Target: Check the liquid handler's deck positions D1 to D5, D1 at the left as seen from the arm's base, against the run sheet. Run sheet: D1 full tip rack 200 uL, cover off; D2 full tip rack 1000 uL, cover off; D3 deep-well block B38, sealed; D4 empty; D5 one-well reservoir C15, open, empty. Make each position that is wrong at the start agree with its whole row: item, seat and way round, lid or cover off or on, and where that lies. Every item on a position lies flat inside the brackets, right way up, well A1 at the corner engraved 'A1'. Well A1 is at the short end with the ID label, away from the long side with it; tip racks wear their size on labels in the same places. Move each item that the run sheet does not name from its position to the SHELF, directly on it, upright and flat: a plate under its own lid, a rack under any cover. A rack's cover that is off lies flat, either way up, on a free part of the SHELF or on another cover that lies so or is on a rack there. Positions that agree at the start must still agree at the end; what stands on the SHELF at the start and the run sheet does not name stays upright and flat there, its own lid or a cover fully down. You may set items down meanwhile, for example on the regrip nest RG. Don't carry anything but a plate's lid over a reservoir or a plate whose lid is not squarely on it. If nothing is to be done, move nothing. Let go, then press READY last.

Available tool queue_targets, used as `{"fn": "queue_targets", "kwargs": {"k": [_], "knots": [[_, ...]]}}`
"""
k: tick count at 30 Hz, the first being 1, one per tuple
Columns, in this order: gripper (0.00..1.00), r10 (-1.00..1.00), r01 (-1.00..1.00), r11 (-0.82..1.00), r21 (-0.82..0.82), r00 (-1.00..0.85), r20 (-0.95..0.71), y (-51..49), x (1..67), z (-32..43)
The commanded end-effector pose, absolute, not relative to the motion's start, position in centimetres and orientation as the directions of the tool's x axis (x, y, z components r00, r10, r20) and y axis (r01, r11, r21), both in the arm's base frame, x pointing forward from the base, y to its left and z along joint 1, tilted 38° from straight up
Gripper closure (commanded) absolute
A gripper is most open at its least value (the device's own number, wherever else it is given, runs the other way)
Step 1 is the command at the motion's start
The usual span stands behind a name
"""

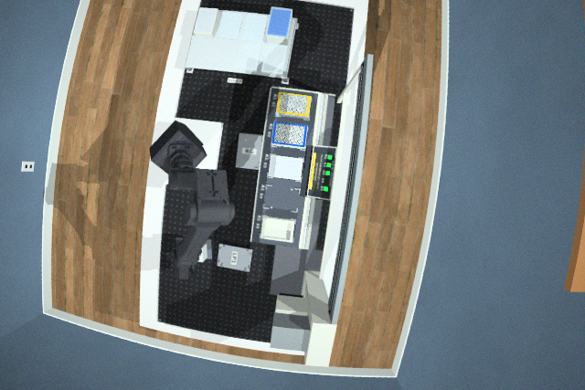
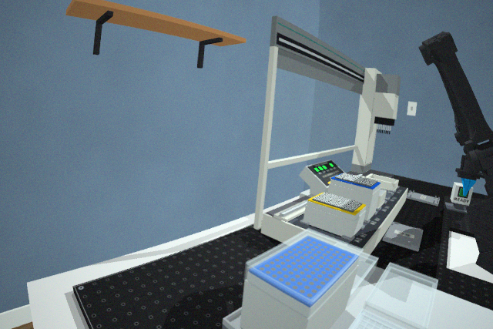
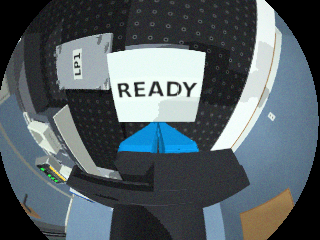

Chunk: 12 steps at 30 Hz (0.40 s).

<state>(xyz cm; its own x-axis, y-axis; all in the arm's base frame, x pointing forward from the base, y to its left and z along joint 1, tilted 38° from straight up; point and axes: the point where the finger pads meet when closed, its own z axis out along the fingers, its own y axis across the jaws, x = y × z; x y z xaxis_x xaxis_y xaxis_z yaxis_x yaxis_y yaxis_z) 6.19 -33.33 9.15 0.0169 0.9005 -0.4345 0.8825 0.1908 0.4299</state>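
The black end effector [image 3: 158, 139], its blue tips pinched together on nothing, points at the white READY button block [image 3: 158, 90] at twelve o'clock in the wrist view, apparently so the closed tips serve as a pressing point. The exterior view shows it just above the block; the top view shows part of the block beside the arm, and the grey deck [image 1: 259, 196].

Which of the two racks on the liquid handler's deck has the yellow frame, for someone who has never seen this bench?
Find the liquid handler's deck, the dark strip beside the control panel with green lights. The yellow-framed rack sits at the deck's end nearest the shelf. Its neighbour has a blue frame instead.
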Motion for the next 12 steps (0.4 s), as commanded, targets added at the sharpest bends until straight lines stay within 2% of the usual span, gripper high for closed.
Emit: {"fn": "queue_targets", "kwargs": {"k": [1, 12], "knots": [[1.0, 0.886, 0.882, 0.209, 0.421, 0.012, -0.464, -35.55, 6.52, 10.84], [1.0, 0.883, 0.883, 0.211, 0.42, 0.013, -0.469, -36.0, 6.51, 11.07]]}}
